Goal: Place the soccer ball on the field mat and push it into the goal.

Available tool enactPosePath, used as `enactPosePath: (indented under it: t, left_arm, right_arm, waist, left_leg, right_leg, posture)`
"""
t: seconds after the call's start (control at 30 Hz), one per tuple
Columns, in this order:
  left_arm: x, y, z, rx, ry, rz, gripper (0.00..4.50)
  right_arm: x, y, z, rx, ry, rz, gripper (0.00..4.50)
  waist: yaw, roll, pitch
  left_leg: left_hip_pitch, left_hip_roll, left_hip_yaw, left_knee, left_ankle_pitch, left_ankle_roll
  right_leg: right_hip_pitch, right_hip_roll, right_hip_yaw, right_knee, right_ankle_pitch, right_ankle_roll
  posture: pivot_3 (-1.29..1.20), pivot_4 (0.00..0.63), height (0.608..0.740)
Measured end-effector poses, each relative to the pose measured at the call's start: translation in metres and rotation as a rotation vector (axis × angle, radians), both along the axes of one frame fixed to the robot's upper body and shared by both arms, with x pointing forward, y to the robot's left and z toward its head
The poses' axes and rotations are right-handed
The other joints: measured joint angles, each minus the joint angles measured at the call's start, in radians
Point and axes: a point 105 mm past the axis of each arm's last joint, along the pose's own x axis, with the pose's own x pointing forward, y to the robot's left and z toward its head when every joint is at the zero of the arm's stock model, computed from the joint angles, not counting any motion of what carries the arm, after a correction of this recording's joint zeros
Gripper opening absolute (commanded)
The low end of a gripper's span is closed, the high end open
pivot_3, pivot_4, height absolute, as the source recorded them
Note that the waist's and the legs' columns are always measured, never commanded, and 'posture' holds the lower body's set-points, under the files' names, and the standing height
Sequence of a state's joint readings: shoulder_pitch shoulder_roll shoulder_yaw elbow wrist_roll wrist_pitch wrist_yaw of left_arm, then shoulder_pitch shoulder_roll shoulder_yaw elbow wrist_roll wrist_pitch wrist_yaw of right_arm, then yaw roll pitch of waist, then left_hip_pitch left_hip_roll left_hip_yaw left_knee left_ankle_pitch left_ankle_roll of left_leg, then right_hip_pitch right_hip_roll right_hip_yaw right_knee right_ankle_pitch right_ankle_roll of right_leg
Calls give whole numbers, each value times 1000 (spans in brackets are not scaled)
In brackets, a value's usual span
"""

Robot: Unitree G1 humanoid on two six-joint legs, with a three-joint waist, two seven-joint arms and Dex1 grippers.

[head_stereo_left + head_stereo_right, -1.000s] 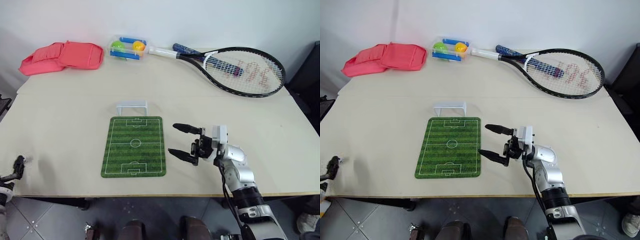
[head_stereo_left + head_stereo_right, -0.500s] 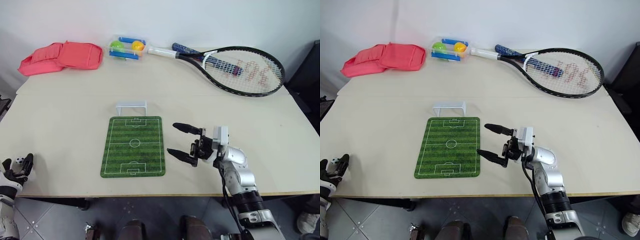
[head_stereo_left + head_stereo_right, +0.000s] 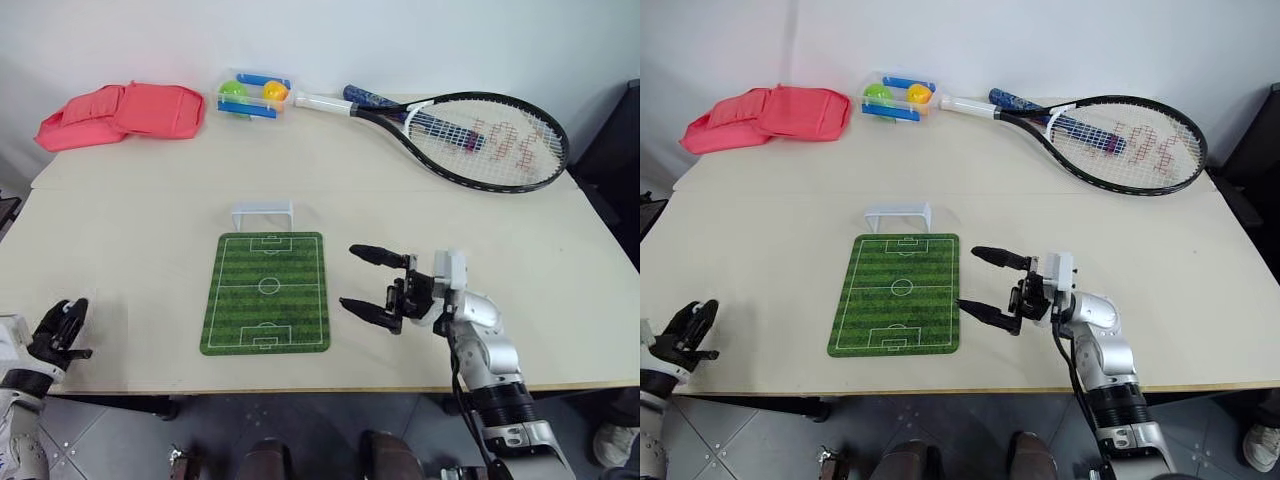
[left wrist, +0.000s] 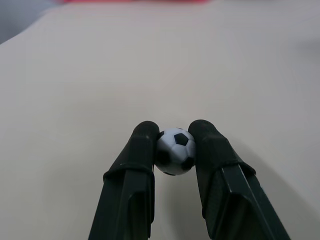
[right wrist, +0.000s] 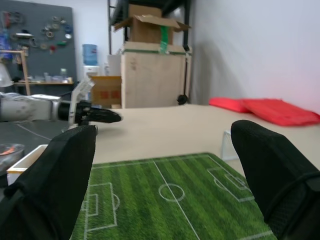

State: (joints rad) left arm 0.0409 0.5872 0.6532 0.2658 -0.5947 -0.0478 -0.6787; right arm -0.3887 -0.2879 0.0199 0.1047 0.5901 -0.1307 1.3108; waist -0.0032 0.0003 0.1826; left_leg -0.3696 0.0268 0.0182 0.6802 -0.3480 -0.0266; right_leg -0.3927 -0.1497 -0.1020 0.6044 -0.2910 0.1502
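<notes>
Since a second ago, left pincer [image 4: 174, 145] has closed on the soccer ball [image 4: 174, 150] at the desk's [image 3: 150, 230] near-left edge; right pincer [image 3: 373, 285] gapes empty beside the field mat [image 3: 268, 292]. Such a shallow fingertip pinch could squirt it out.

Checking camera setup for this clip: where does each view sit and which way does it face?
Eye views: head, looking down at the table; both arms show.
Left wrist: looks along the left gripper, shut on the soccer ball.
Right wrist: looks between the open right gripper fingers across the field mat.
Shared: field mat, goal.
</notes>
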Motion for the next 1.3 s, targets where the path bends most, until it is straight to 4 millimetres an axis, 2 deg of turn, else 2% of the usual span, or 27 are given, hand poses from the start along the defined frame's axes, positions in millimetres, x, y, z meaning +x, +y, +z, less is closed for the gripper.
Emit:
enactPosePath:
  t: [0.13, 0.2, 0.27, 0.4, 0.47, 0.57, 0.67, 0.9, 1.2, 1.3]
  left_arm:
    - [14, -62, 47, 110, -64, -370, 856]
    - [19, -96, 51, 180, -43, -560, 856]
    - [19, -125, 43, 233, 1, -728, 856]
    - [26, -163, 29, 317, 54, -952, 856]
    - [29, -177, 19, 385, 85, -1051, 856]
    - [29, -197, -7, 471, 147, -1201, 856]
    - [25, -206, -26, 477, 190, -1283, 856]
    - [31, -209, -32, 553, 161, -1296, 856]
    - [33, -210, -32, 591, 147, -1315, 856]
    - [33, -210, -32, 587, 152, -1321, 1803]
  right_arm:
    - [-14, -6, 6, 3, -49, 65, 4500]
    - [-18, -11, 7, -7, -59, 70, 4500]
    - [-21, -16, 9, -17, -66, 66, 4500]
    - [-25, -31, 4, -72, -57, 38, 4500]
    - [-28, -40, 2, -107, -55, 16, 4500]
    - [-32, -57, -6, -156, -23, -35, 4500]
    - [-39, -67, -16, -179, 27, -69, 4500]
    - [-54, -70, -25, -193, 64, -101, 4500]
    - [-54, -69, -23, -192, 59, -132, 4500]
    - [-52, -68, -23, -196, 56, -140, 4500]
  waist:
    - [1, 0, 0]
    - [1, 1, 0]
    - [-1, 1, 1]
    - [1, 2, 1]
    - [4, 2, 1]
    - [7, 2, 1]
    - [2, 2, 1]
    - [8, 2, 1]
    - [21, 2, 1]
    - [22, 2, 1]
  left_leg:
    - [1, 0, 1, 0, 0, 0]
    - [1, 0, 2, 0, 0, 0]
    - [1, 0, 2, 0, 0, 0]
    - [1, 1, 5, 0, 0, 0]
    - [1, 1, 5, 1, 0, 0]
    - [1, 1, 5, 1, 0, 0]
    - [0, 1, 6, 0, 0, 1]
    - [1, 2, 7, 3, -1, 1]
    - [2, 2, 7, 3, 0, 1]
    - [2, 2, 7, 3, 0, 1]
  right_leg:
    - [0, 0, 1, 0, 0, -1]
    - [0, 0, 1, 0, 0, -1]
    - [0, 1, 1, 0, 0, -1]
    - [-2, 2, 1, 0, 0, -1]
    - [-2, 2, 1, 0, 0, -1]
    - [-1, 2, 1, 0, 0, -1]
    - [-2, 2, 1, 0, 0, -1]
    - [-1, 2, 2, 0, 1, -1]
    - [-1, 2, 2, 1, 2, -1]
    - [-1, 2, 2, 1, 2, -1]
  posture:
    - [0, 150, 740]
    - [0, 150, 740]
    - [0, 150, 740]
    - [0, 150, 740]
    - [0, 150, 740]
    - [0, 150, 740]
    - [0, 150, 740]
    - [0, 150, 740]
    - [0, 150, 740]
    - [0, 150, 740]
